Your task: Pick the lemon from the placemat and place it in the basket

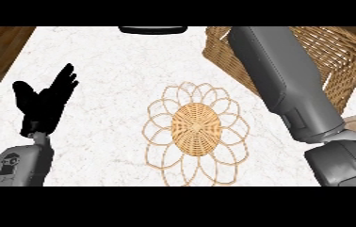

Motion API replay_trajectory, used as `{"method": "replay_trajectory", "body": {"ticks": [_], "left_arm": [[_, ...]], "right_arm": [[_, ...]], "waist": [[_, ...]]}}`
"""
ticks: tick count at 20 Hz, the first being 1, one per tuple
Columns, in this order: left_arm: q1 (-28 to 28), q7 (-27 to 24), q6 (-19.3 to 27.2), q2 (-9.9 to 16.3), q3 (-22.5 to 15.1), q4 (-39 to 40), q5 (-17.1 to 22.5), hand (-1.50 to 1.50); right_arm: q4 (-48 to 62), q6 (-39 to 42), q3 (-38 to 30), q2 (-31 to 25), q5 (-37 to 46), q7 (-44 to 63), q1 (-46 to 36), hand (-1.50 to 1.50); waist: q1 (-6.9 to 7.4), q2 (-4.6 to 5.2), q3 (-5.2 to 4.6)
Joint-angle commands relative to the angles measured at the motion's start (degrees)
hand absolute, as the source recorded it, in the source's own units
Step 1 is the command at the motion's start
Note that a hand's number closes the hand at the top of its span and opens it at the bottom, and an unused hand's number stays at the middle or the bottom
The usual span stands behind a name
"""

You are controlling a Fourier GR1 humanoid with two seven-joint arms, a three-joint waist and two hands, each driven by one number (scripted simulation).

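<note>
White counter [104,56]: woven placemat [197,127] at centre, basket [327,56] upper right (right forearm [281,80] crosses it); left hand [43,103] rests open, holding nothing, at left.

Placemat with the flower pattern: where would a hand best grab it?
Probably by an outer loop at the left edge of the placemat, coming from the left: it lies flat, so only the open loops offer a hold, and the right forearm crowds its right.

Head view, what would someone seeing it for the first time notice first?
Probably the woven flower-shaped placemat at the centre of the white counter, with no lemon on it. Next, the grey right forearm slanting up over the wicker basket at upper right, its hand hidden. The black left hand rests open at the left edge.
</note>
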Motion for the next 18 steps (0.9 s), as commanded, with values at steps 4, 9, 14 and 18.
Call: {"method": "replay_trajectory", "body": {"ticks": [4, 9, 14, 18], "left_arm": [[1.1, -2.8, -0.7, 0.3, 1.1, 1.5, 0.1, 0.0], [0.4, 2.0, -0.1, -0.7, -0.6, -2.9, 0.0, 0.0], [1.0, 1.3, -1.8, 0.9, 1.0, -1.9, 0.9, 0.0], [0.3, -1.0, -1.7, 0.4, 1.6, 0.2, 0.9, 0.0]], "right_arm": [[0.0, -9.6, -2.3, -4.1, 6.0, 9.1, 4.9, 1.5], [1.2, -8.4, -5.9, -2.7, 4.5, 7.0, 5.5, -1.5], [-0.5, -10.9, -7.6, -2.7, 0.0, -3.6, 8.1, -1.5], [-4.3, -13.0, -9.6, -4.7, -2.1, -5.5, 8.3, -1.5]], "waist": [[-0.57, 0.15, -0.1], [0.44, 0.09, -0.01], [0.36, 0.09, 0.0], [-0.22, -0.02, -0.01]]}}
